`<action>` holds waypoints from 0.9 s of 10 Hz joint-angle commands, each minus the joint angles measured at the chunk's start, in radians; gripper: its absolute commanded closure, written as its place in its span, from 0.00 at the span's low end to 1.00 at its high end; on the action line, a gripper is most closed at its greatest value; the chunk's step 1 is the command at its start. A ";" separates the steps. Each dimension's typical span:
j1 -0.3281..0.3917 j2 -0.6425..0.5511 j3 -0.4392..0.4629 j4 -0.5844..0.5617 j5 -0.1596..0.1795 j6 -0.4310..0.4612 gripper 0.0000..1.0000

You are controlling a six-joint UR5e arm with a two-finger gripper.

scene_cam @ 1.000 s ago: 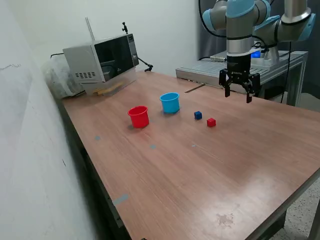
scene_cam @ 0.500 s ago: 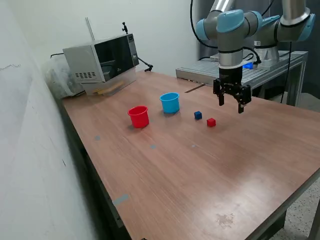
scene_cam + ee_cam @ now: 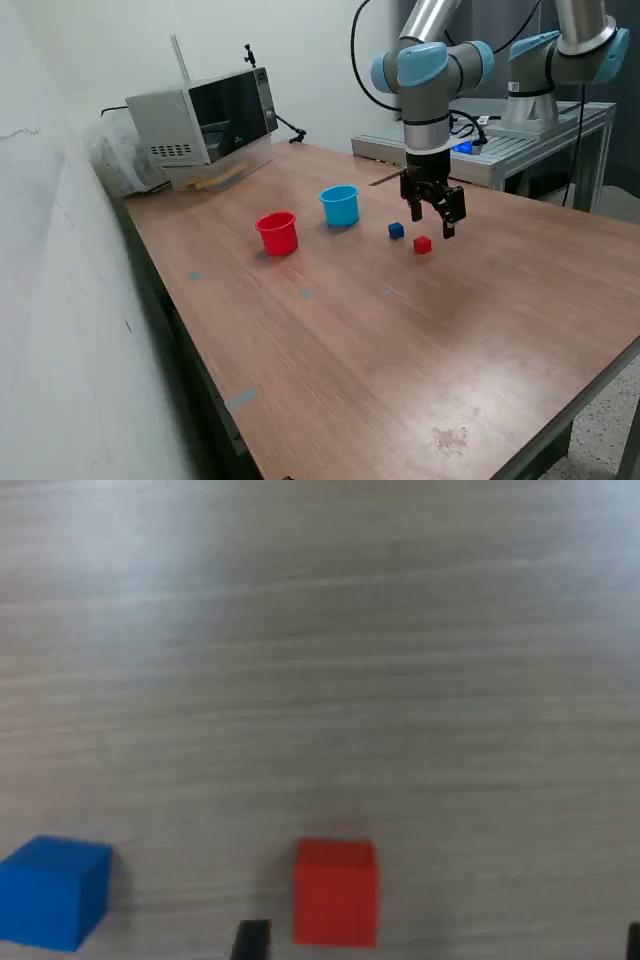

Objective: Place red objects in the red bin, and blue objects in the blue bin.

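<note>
Red cube [image 3: 422,245] sits on the wooden table [image 3: 420,340], just beside the blue cube [image 3: 396,231], which lies a little toward the exterior view's left. Only these two cubes show in the pictures. Both are out on the bare wood, not in any cup.

The gripper [image 3: 432,218] hangs above the table close to the red cube, with its two fingers spread apart and nothing between them. In the wrist view the red cube [image 3: 336,892] is near one finger tip [image 3: 250,942], and the blue cube [image 3: 55,891] is off to the side.

What could go wrong? The two cubes are close together. If the gripper comes down a bit off, a finger might land on top of the red cube and push it away, or bump the blue cube and knock it across the table. The cubes are tiny, so a poor squeeze might let one pop out and roll.

The red cup [image 3: 277,233] and the blue cup [image 3: 340,205] stand upright, near each other and a short way from the cubes. From this side I cannot see down into them, so I cannot tell if anything is inside. A cube dropped too near a rim could bounce out or tip the light cup.
</note>
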 commanded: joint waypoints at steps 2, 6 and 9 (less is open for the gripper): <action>-0.036 0.032 -0.013 0.006 0.000 0.000 0.00; -0.025 0.030 -0.004 0.006 -0.001 -0.011 0.00; -0.005 0.030 -0.004 0.005 -0.001 -0.011 0.00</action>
